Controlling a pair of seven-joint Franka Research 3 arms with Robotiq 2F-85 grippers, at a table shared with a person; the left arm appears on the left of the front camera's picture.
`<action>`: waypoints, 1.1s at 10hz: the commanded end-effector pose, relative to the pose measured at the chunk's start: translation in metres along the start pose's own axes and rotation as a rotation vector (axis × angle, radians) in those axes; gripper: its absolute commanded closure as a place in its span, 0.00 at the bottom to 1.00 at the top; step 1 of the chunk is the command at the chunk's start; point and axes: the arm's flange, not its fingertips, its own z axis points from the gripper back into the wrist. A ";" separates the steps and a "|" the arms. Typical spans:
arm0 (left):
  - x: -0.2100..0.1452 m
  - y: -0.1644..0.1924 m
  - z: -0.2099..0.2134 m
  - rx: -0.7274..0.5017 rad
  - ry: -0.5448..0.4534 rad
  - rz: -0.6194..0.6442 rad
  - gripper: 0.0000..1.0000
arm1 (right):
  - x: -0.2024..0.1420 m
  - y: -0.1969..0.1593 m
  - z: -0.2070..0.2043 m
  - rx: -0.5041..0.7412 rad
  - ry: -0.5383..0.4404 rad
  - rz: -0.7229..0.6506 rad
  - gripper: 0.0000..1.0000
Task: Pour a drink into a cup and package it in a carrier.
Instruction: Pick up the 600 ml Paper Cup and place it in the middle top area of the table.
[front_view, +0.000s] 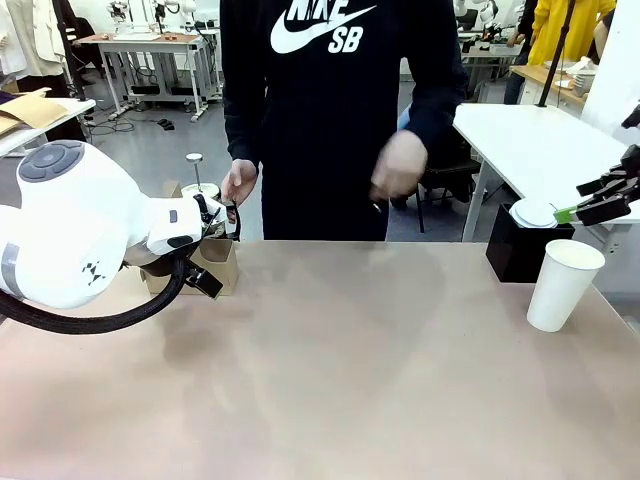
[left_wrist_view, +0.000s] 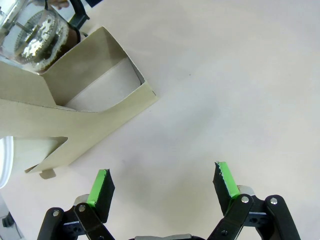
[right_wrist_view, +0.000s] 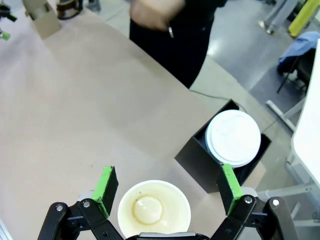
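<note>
Bare tan tabletop (front_view: 330, 360) runs between your two arms. A person in a black hooded top (front_view: 340, 110) stands at its far edge, with workshop benches behind.

On the robot's left, the small brown cardboard carrier (front_view: 212, 265) sits just ahead of your left gripper (left_wrist_view: 165, 186). Right behind the carrier is the clear glass French press (left_wrist_view: 32, 37) with the dark brown drink (left_wrist_view: 64, 42) inside. The person's hand (front_view: 240, 180) is on the press handle; I'd judge the person is either setting it within your reach or about to lift it. Your left fingers are spread wide over bare table beside the carrier and grip nothing. That looks like a waiting spot, close enough to take the press or steady the carrier.

On the robot's right, the tall white tapered paper cup (front_view: 563, 285) stands upright and lidless near the table edge. It looks empty but for a faint stain at the bottom. Your right gripper (right_wrist_view: 166, 184) hangs above it with the jaws fully apart. The cup's rim shows between the green pads (right_wrist_view: 106, 184), and nothing is touched. Just beside the cup, a black box (front_view: 515, 255) carries white plastic lids (right_wrist_view: 234, 137), handy for capping.

Pouring hasn't begun, by the look of it. Cup and carrier are well apart, so the cup or the press has to cross the table.
</note>
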 end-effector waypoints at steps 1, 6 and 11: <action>0.000 0.001 0.000 -0.001 0.000 0.002 0.00 | 0.017 -0.023 0.029 0.059 -0.150 0.043 0.00; 0.000 0.001 0.000 -0.001 0.000 0.002 0.00 | -0.018 -0.114 0.110 0.168 -0.399 0.045 0.00; 0.000 0.001 0.000 -0.001 0.000 0.002 0.00 | -0.179 -0.098 0.068 0.234 -0.604 0.083 0.00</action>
